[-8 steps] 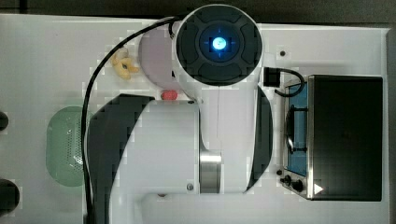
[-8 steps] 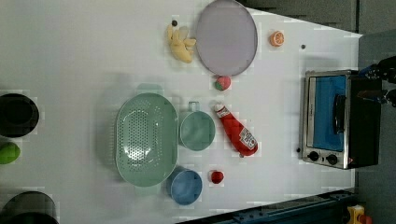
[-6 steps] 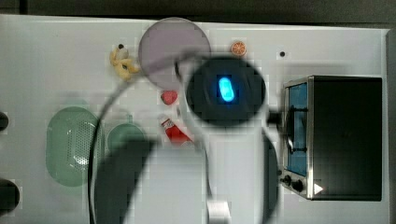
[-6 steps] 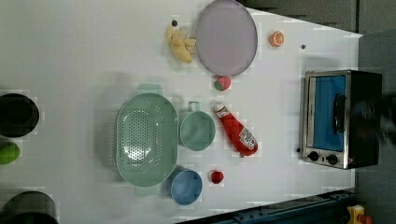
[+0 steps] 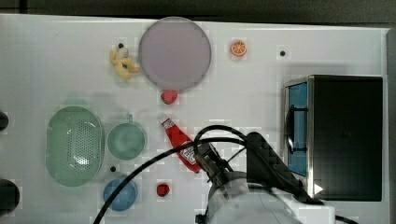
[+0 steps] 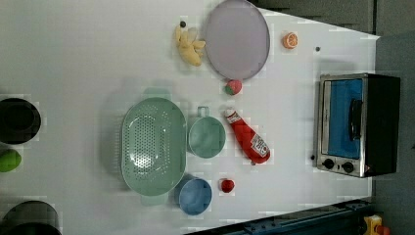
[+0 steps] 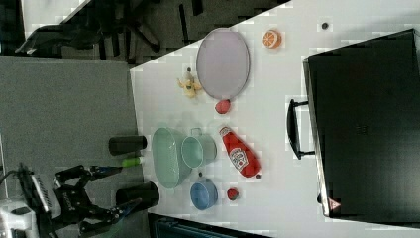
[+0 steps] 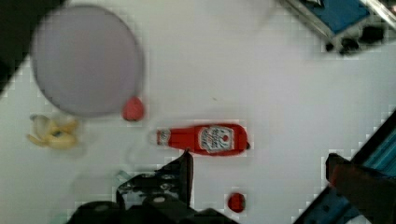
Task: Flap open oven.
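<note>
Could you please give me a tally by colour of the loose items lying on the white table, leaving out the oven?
Red: 3 – ketchup bottle, strawberry, small red ball
Green: 3 – colander, cup, lime-green item
Blue: 1 – bowl
Lilac: 1 – plate
Yellow: 1 – banana
Orange: 1 – orange slice
Black: 2 – cups
Total: 12

Lighting bright and even; white tabletop (image 6: pixel 98 58) nearly washed out. Soft shadows beside the pale green perforated colander (image 6: pixel 153 145). Wrist view blurred; blocky compression artefacts throughout.
</note>
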You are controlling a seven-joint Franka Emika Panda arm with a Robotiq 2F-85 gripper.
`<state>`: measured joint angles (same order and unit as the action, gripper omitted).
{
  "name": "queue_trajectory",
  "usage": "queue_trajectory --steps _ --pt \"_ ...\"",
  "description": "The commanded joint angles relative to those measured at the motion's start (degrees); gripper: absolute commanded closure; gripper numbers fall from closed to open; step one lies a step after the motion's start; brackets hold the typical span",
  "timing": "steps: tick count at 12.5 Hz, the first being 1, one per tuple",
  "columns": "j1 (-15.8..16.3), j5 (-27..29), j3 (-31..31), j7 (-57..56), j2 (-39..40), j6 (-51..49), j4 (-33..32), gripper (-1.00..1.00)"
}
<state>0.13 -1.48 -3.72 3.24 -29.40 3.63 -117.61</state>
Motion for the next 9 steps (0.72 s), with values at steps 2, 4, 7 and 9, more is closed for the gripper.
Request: queue_trajectory --steps 2,4,7,9 --pt "-0.59 0.64 -0.18 2.88 4.62 -0.68 -0.65 -0.14" --pt "-0.80 0.64 -0.50 2.88 4.71 -0.63 -0.79 0.32" --pt "-0.89 0.53 -1.33 1.65 5.04 -0.56 -1.60 0.65" --pt "-0.95 -0.12 -2.56 -6.11 5.48 0.17 -3.28 0.65"
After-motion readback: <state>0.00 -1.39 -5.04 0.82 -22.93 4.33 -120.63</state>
